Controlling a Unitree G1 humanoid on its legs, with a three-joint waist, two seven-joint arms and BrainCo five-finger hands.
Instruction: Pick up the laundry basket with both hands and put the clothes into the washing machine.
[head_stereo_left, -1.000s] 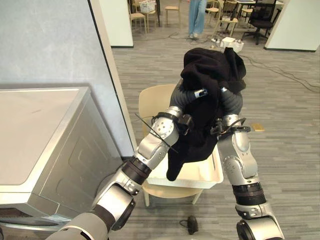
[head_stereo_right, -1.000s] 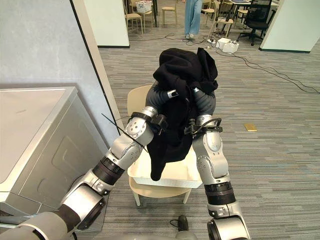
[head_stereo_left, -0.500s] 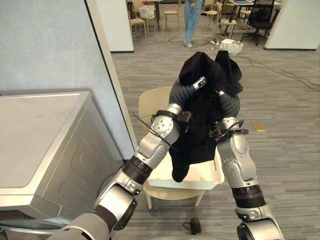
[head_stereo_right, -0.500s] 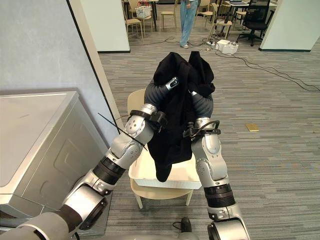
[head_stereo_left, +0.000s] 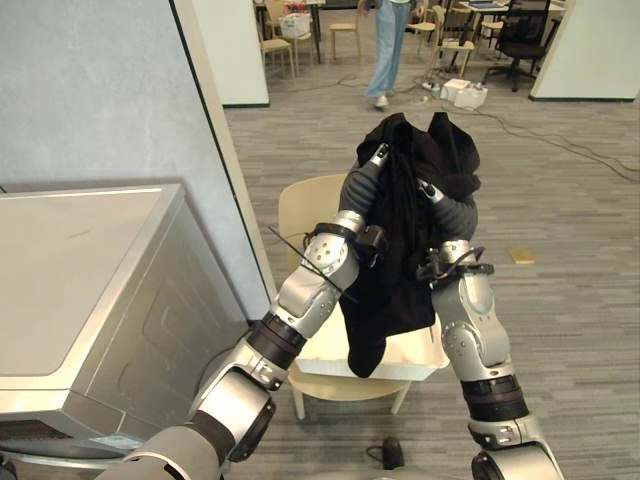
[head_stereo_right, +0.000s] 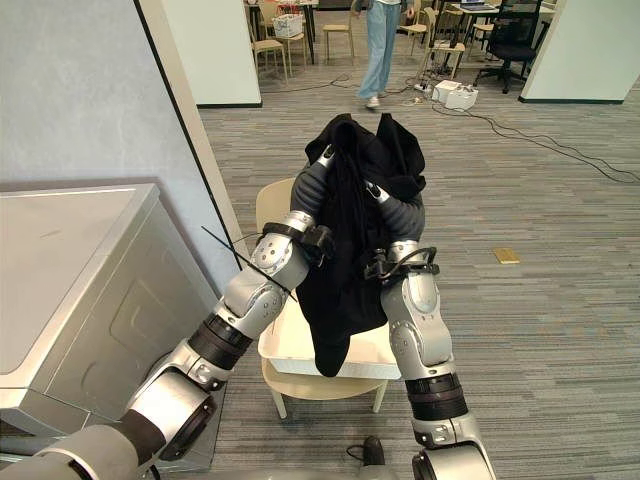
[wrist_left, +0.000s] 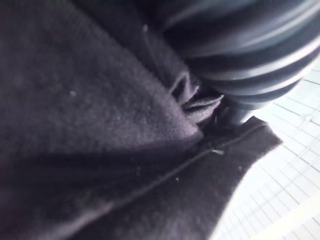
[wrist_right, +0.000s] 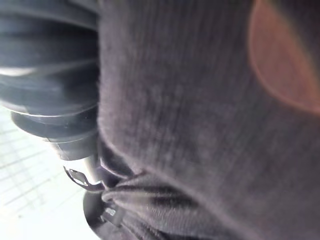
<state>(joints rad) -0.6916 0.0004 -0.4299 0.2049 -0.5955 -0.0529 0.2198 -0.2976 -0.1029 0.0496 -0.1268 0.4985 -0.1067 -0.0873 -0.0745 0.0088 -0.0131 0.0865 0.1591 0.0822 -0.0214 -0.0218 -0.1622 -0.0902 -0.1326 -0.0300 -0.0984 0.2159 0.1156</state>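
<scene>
The black garment (head_stereo_left: 400, 240) is held above the basket (head_stereo_left: 322, 347) on a chair (head_stereo_left: 300, 205), grey carpet (head_stereo_left: 570, 230) around, by left hand (head_stereo_left: 379, 153) and right hand (head_stereo_left: 427, 189); whether they are clenched cannot be told under the cloth. Basket mesh is shown in the left wrist view.

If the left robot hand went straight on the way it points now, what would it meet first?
The black garment draped over the left robot hand; beyond it, probably only the floor, though depth is unclear.

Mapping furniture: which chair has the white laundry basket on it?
The pale wooden chair beside the washing machine; the basket rests on its seat. The other chairs stand far back.
</scene>
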